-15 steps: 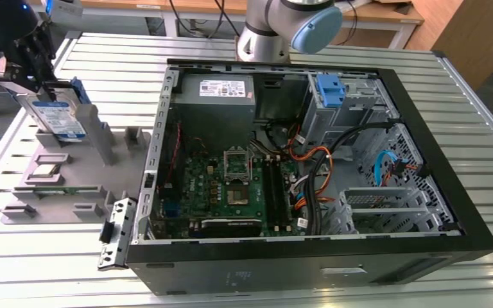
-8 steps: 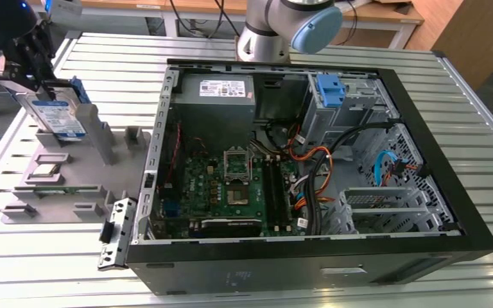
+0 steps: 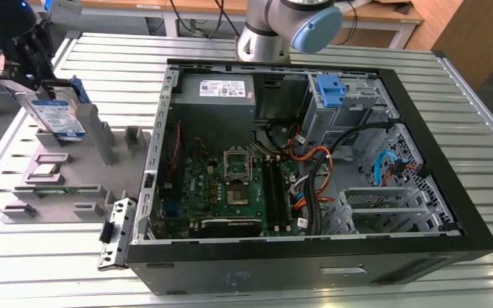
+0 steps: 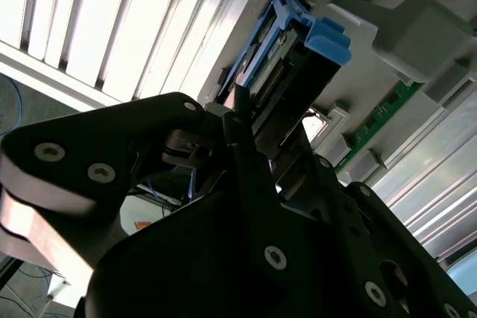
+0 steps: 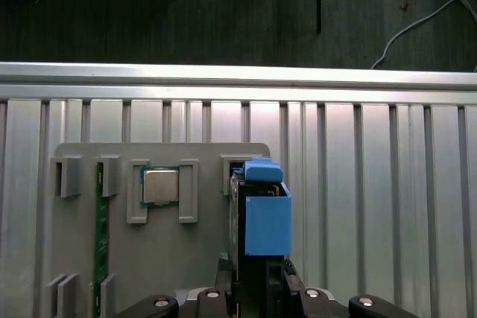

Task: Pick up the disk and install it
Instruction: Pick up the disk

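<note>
The disk [image 3: 61, 117] is a silver drive with a blue-and-white label and a blue bracket. It stands on edge over the grey fixture [image 3: 75, 179] at the exterior view's left. My gripper [image 3: 46, 90] is shut on its upper part. In the first wrist view the disk [image 5: 265, 221] shows edge-on with the blue bracket on top, and a finger [image 5: 223, 279] sits on each side of it. The second wrist view has the disk [image 4: 298, 57] running away from the dark fingers [image 4: 240, 121]. Whether its lower edge still touches the fixture is hidden.
The open computer case [image 3: 452, 212] lies flat at centre right, holding the motherboard [image 3: 229, 186], a grey power supply [image 3: 216, 88] and a blue bracket [image 3: 330, 90] in the drive bay. The fixture also carries a processor chip [image 5: 160, 186] and a green memory stick [image 5: 100, 229]. The arm's base [image 3: 268, 35] stands behind the case.
</note>
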`<control>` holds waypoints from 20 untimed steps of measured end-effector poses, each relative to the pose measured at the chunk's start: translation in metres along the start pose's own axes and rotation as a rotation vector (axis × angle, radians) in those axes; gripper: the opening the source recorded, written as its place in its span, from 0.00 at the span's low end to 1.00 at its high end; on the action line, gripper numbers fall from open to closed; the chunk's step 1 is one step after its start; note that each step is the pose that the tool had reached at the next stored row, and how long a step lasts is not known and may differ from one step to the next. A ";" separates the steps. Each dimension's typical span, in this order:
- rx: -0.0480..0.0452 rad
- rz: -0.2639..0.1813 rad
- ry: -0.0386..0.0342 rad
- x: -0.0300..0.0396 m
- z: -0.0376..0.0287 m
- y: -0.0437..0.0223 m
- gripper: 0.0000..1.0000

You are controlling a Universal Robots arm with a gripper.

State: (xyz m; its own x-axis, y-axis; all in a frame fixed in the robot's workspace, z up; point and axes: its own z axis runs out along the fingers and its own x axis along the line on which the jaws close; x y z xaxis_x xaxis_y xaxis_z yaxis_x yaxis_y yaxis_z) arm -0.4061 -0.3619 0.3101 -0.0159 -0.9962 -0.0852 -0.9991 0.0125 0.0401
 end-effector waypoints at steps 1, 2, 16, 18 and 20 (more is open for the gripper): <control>-0.0005 0.000 0.0003 0.0000 -0.0006 0.0001 0.35; -0.0006 0.000 0.0003 -0.0001 -0.0014 0.0001 0.35; 0.0001 0.000 0.0121 -0.0003 -0.0043 0.0002 0.35; -0.0001 0.000 -0.0051 -0.0004 -0.0042 0.0002 0.35; -0.0001 0.000 -0.0066 -0.0004 -0.0043 0.0002 0.35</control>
State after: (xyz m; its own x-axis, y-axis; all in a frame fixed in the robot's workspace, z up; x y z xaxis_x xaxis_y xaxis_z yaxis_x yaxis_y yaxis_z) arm -0.4061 -0.3619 0.3144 -0.0160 -0.9957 -0.0918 -0.9991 0.0123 0.0403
